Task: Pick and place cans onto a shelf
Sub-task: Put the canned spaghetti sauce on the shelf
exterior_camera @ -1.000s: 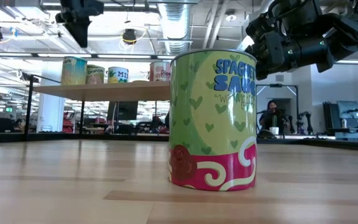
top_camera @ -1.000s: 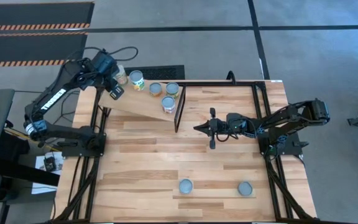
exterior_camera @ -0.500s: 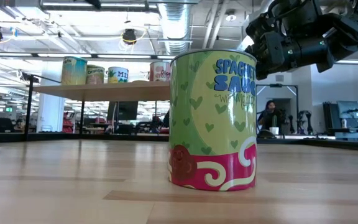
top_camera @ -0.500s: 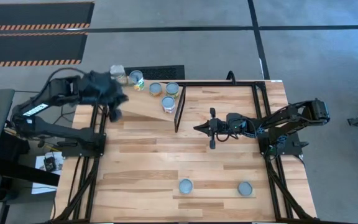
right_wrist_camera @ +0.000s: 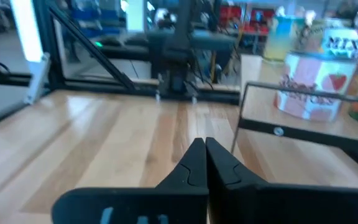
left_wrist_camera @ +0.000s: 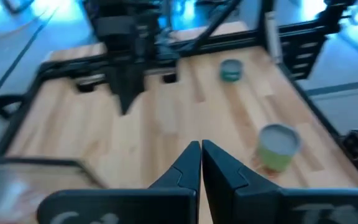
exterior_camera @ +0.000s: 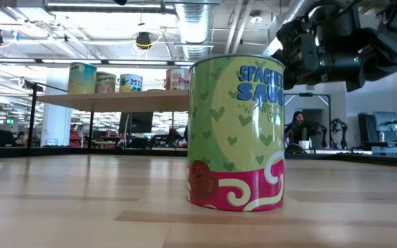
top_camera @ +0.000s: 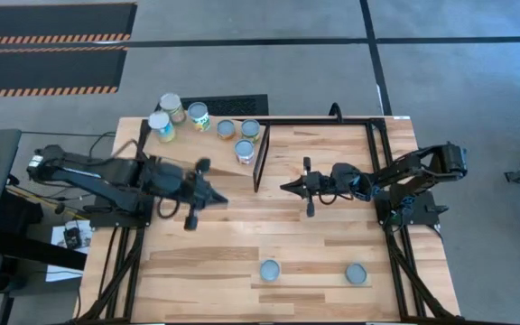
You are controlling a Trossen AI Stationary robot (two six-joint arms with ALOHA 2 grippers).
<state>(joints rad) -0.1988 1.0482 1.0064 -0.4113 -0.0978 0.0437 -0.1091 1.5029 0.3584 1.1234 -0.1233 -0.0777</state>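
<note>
Cans on table: two left to place, one [top_camera: 270, 269] near the front edge at mid-table, other [top_camera: 356, 273] to its right; both upright, long axis vertical, round tops up.
Cans on shelf: six are seen grouped on the shelf [top_camera: 208, 155] at the far left corner, e.g. [top_camera: 162, 125], [top_camera: 245, 151].
Left gripper [top_camera: 221, 199]: over mid-left of table, pointed toward centre; fingers pressed together, nothing btwn them (wrist view [left_wrist_camera: 200, 163]).
Right gripper [top_camera: 286, 186]: over table centre, pointed left twd shelf frame; fingers closed on nothing (wrist view [right_wrist_camera: 202, 160]).
Direction from left gripper: both cans are seen ahead in its wrist view, nearer [left_wrist_camera: 278, 146] and farther [left_wrist_camera: 230, 70].
Nearer arm: judged approx. even for the mid-front can; right-hand can is closer to the right arm.
Next move needs: fingers opened, then a side-on approach, since can axis is vertical.
</note>
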